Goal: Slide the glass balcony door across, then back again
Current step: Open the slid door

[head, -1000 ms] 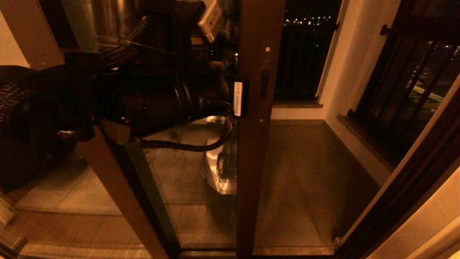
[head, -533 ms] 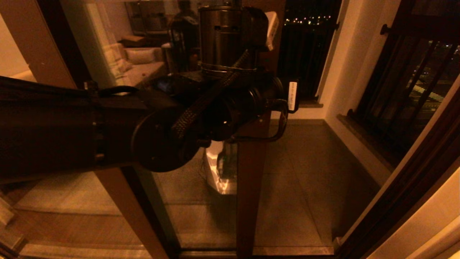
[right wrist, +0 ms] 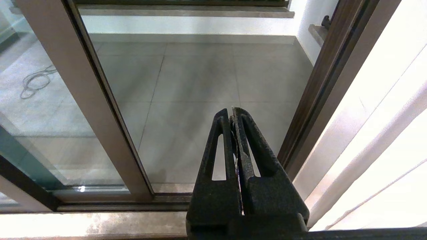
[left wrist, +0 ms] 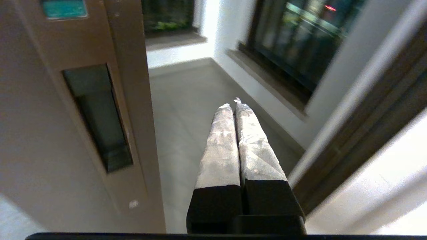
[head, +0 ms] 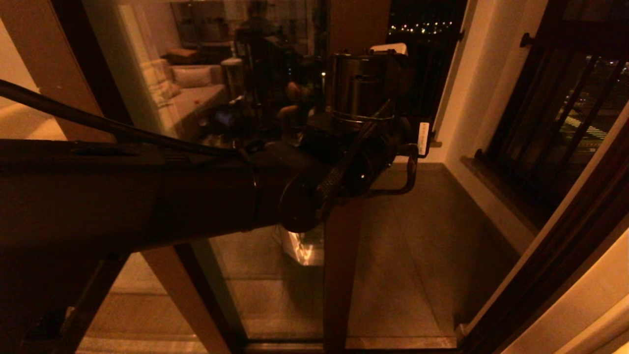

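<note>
The glass balcony door [head: 341, 265] stands partly slid, its brown upright in the middle of the head view. My left arm reaches across it, and the wrist [head: 366, 142] hides the handle there. In the left wrist view the dark recessed handle [left wrist: 96, 116] shows, with a green dot [left wrist: 63, 8] at one end and a screw [left wrist: 133, 204] at the other. My left gripper [left wrist: 233, 104] is shut and empty, just past the upright's edge in the open gap, apart from it. My right gripper [right wrist: 232, 111] is shut, low near the door track [right wrist: 100, 206], facing the opening.
A black barred railing [head: 555, 123] lines the balcony's right side. The dark door jamb [head: 550, 265] bounds the opening on the right, with a pale curtain [right wrist: 383, 133] beside it. A second brown-framed pane [head: 162, 275] stands left. Tiled balcony floor [head: 413, 246] lies beyond.
My left arm has swung right across the door upright, from left of the handle to just past its edge. The door upright has not visibly moved.
</note>
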Tool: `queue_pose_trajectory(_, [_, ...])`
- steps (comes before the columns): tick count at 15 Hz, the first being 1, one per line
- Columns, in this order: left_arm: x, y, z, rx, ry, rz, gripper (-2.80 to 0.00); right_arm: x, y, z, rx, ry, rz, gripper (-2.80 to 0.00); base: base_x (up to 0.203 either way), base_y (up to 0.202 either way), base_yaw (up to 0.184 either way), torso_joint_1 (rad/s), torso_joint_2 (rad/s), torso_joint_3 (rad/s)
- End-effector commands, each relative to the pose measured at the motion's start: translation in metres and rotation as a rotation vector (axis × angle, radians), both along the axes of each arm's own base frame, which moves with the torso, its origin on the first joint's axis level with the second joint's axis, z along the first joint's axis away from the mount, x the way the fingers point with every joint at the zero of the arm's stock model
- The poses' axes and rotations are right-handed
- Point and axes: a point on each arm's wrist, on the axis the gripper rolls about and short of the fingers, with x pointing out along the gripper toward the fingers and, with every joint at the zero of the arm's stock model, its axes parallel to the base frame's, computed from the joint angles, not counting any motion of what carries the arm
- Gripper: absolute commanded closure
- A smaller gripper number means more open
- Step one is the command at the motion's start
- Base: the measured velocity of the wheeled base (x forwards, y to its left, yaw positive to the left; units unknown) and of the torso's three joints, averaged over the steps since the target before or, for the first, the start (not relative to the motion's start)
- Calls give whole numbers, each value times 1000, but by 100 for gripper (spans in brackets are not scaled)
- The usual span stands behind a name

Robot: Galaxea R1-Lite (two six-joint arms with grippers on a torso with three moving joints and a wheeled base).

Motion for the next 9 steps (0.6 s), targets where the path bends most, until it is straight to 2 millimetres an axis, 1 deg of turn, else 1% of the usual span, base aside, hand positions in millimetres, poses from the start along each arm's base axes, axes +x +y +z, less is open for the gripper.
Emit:
queue_pose_trajectory(1, [11, -12, -15, 10, 9, 45, 0, 0, 0, 0, -1, 1, 1, 0, 0, 0, 0, 0, 0, 0])
queue_pose_trajectory(6, [16, -12, -20, 75, -19, 131, 0, 0, 0, 0, -1, 1, 1, 0, 0, 0, 0, 0, 0, 0])
queue_pose_trajectory(9, [23, -5, -20, 74, -17, 174, 0, 0, 0, 0, -1, 1, 1, 0, 0, 0, 0, 0, 0, 0])
